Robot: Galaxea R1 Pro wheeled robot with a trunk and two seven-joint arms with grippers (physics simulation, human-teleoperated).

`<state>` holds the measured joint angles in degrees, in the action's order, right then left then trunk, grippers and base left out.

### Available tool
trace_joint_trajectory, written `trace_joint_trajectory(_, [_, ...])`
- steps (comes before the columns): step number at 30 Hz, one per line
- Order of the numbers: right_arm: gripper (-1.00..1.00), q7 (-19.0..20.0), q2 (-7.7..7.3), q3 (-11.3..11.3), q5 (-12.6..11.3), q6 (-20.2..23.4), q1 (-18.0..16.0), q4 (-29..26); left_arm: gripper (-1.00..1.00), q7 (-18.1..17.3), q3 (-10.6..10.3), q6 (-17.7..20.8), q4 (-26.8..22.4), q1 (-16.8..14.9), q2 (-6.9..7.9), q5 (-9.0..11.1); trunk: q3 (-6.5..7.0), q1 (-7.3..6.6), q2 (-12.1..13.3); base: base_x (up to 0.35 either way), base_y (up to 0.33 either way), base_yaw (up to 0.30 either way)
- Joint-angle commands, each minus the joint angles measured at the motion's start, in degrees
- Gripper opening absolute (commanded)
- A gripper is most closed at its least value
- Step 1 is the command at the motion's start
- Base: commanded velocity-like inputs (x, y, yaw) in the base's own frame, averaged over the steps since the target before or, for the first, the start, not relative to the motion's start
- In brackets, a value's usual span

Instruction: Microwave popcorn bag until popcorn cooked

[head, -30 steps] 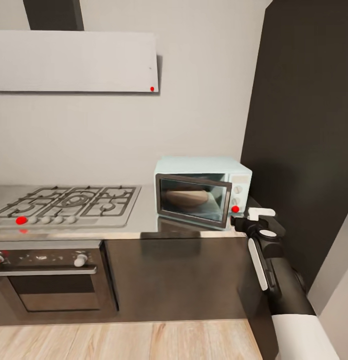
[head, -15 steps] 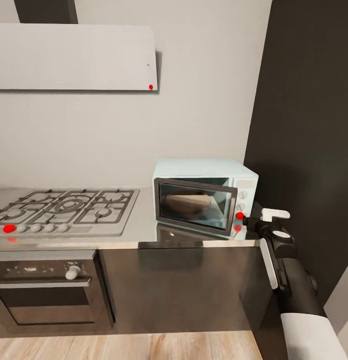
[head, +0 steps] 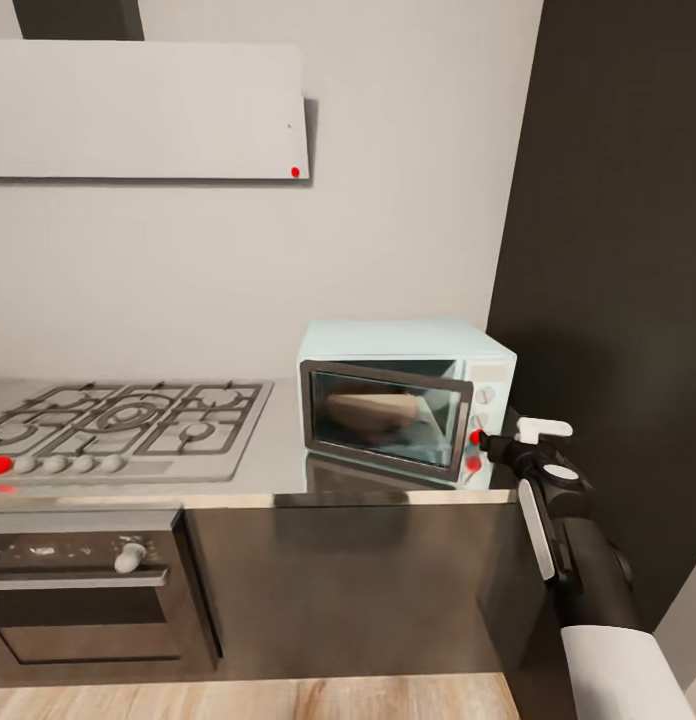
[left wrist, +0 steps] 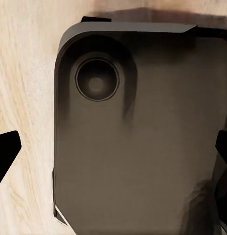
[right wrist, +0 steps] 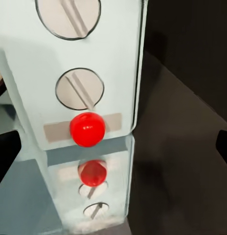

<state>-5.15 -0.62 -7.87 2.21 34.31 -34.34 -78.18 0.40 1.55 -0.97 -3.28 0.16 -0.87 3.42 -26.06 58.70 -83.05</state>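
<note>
Microwave (head: 403, 400) on surface (head: 278, 470), door ajar, bag (head: 373, 408) inside. Right claw (head: 488, 442) at red button (right wrist: 87, 129), fingers apart. Left claw (left wrist: 113, 156) spread.

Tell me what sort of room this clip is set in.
A simulated home kitchen, most likely: a gas hob is set into the countertop, a built-in oven sits below it, and a mint-blue microwave stands beside it.

Microwave (head: 403, 400) on the countertop (head: 278, 470), at its right end, against the wall. Popcorn bag (head: 373, 410) inside, behind the door. Gas hob (head: 118, 425) set into the countertop to the left, close by. Oven (head: 83, 590) below the hob. Right gripper (head: 498, 440) just beside the microwave's knob panel, at its right.
</note>
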Motion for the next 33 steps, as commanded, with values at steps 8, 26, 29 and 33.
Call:
trace_joint_trajectory(8, [1.0,0.18,0.0,0.13,0.26,0.37,-0.03,-0.09,1.0,0.04,0.12,-0.09,-0.06,0.02,-0.01,0.4,-0.05,0.03,-0.03,0.237,-0.178,0.0])
trace_joint_trajectory(26, [1.0,14.82,0.12,4.62,0.06,7.99,-0.03,-1.34,1.0,0.03,0.12,-0.09,-0.06,0.02,-0.01,0.36,-0.05,0.03,-0.03,0.016,-0.012,0.0])
trace_joint_trajectory(29, [1.0,14.95,0.1,4.78,0.14,8.11,-0.03,-1.37,1.0,0.03,0.12,-0.09,-0.06,0.02,-0.01,0.36,-0.05,0.03,-0.03,0.0,0.0,0.0])
trace_joint_trajectory(33, [1.0,15.06,0.01,5.96,0.12,8.23,-0.03,-1.64,1.0,0.02,0.13,-0.09,-0.06,0.02,-0.01,0.39,-0.05,0.03,-0.03,-0.002,0.0,0.0])
